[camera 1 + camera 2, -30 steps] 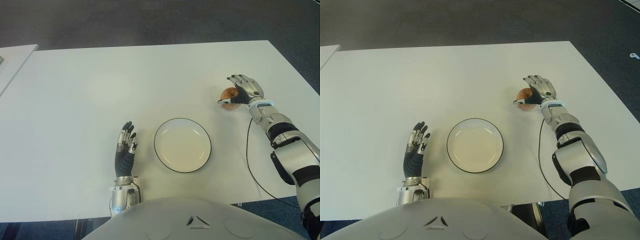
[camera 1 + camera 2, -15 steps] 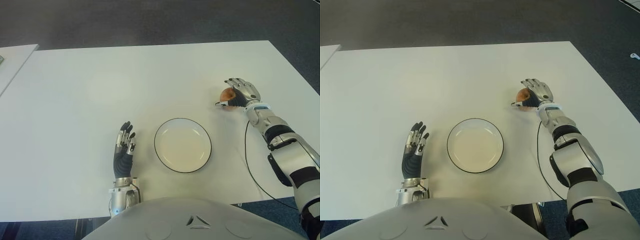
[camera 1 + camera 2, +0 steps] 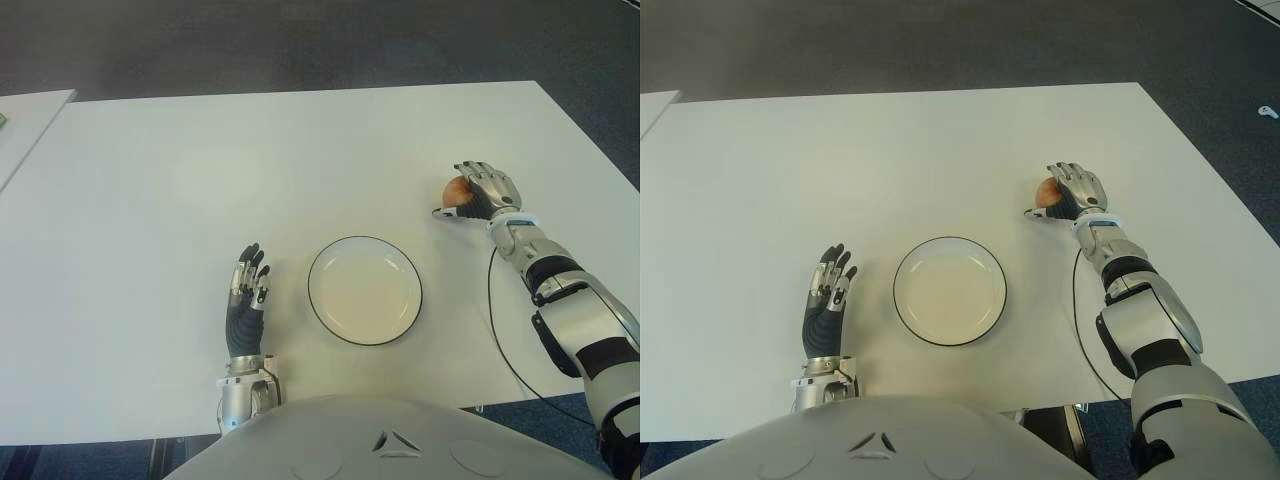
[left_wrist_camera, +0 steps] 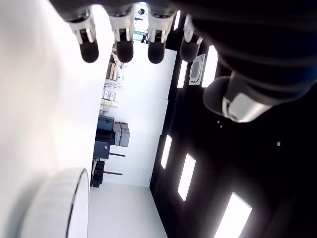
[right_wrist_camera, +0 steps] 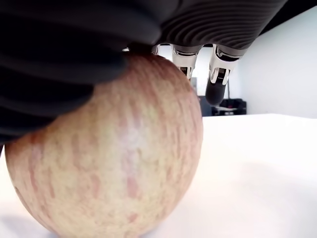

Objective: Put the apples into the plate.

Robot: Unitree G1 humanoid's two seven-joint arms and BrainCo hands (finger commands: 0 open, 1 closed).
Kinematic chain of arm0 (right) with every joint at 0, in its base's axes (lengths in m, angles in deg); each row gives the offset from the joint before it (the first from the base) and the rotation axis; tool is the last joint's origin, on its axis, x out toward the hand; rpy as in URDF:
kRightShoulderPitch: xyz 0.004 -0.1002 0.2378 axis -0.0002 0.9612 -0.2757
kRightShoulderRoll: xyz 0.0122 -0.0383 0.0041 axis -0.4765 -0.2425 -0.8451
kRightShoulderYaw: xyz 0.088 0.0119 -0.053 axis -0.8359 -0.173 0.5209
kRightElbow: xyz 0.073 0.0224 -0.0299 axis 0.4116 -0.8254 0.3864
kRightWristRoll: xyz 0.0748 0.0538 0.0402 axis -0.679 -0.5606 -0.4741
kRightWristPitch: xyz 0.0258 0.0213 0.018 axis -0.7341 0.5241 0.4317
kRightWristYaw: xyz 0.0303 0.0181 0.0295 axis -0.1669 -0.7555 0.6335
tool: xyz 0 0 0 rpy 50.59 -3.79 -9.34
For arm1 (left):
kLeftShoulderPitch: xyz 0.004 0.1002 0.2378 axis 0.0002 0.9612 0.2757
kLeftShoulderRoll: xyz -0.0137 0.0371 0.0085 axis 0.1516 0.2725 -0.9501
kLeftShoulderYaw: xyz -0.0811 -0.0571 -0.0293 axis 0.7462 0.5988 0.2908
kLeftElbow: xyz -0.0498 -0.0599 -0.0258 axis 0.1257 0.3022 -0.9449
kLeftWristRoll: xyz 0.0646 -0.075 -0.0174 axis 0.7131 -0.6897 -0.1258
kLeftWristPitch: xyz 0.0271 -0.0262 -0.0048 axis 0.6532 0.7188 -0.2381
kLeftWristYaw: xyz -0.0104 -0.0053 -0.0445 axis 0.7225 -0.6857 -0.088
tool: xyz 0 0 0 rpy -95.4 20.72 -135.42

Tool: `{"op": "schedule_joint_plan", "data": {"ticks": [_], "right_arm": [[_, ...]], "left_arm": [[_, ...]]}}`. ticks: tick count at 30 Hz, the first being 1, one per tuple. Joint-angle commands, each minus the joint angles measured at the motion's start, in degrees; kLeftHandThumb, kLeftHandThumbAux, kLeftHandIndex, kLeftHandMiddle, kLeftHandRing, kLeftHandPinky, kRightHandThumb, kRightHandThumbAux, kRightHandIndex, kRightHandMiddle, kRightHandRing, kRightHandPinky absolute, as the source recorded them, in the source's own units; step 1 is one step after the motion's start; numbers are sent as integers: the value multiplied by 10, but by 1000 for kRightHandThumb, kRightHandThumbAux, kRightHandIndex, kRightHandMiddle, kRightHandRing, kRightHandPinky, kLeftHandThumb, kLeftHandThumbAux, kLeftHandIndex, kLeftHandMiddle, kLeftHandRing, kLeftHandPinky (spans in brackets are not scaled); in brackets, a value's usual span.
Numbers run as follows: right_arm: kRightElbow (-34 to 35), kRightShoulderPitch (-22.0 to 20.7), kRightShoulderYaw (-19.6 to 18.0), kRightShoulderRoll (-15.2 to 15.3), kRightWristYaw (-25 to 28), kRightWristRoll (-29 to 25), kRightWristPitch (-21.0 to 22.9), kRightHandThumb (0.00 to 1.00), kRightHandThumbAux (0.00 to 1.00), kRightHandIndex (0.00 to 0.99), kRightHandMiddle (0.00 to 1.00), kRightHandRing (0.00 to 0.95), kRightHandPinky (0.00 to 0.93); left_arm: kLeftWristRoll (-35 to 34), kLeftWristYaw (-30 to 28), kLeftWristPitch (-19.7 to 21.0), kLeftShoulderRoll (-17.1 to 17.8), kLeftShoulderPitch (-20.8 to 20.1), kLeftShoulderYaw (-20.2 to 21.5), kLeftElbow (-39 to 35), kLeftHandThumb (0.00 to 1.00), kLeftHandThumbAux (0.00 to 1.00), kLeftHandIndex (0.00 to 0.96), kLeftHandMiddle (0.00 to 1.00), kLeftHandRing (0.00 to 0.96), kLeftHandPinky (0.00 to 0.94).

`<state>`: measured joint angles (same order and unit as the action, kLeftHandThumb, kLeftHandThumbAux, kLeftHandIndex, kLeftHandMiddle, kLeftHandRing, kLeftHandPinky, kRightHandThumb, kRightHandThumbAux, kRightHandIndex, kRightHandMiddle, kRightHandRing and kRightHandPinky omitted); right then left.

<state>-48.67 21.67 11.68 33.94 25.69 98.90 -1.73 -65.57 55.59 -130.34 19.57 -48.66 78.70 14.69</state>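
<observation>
One red-yellow apple (image 3: 455, 189) sits on the white table (image 3: 200, 170) to the right of and a little beyond the plate. My right hand (image 3: 478, 190) covers it from the right, palm against its top, fingers stretched over the far side and thumb at its near side. Close up, the right wrist view has the apple (image 5: 109, 158) pressed under the palm and touching the table. The white plate (image 3: 365, 290) with a dark rim holds nothing and stands at the table's near middle. My left hand (image 3: 246, 295) shows left of the plate, fingers straight, holding nothing.
A thin black cable (image 3: 497, 330) runs along my right forearm over the table. The corner of a second white table (image 3: 25, 125) shows at the far left. Dark floor lies beyond the table's far and right edges.
The right hand has settled lower and closer over the apple, so less of the fruit shows. The left hand has barely moved.
</observation>
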Motion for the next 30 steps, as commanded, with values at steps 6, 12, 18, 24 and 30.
{"op": "schedule_joint_plan", "data": {"ticks": [6,12,18,24,30], "right_arm": [[-19,47,11,-34,22,-6,11,145,421,0,0,0,2],[-20,52,9,-41,23,-12,11,141,420,0,0,0,11],[-20,55,9,-45,19,-17,11,144,428,0,0,0,20],[-22,58,0,-46,12,-29,-3,171,464,31,66,56,75],[-23,60,-7,-46,-13,-36,-12,234,520,313,337,317,295]], "left_arm": [[19,1,41,7,40,12,-13,136,473,78,53,31,38],[14,-8,50,14,46,21,-23,130,478,76,51,28,27],[10,-13,65,21,48,29,-28,121,496,74,50,21,9],[-10,-33,64,30,45,38,-29,109,489,75,44,10,7],[-34,-53,74,27,40,45,-23,116,477,68,35,0,3]]}}
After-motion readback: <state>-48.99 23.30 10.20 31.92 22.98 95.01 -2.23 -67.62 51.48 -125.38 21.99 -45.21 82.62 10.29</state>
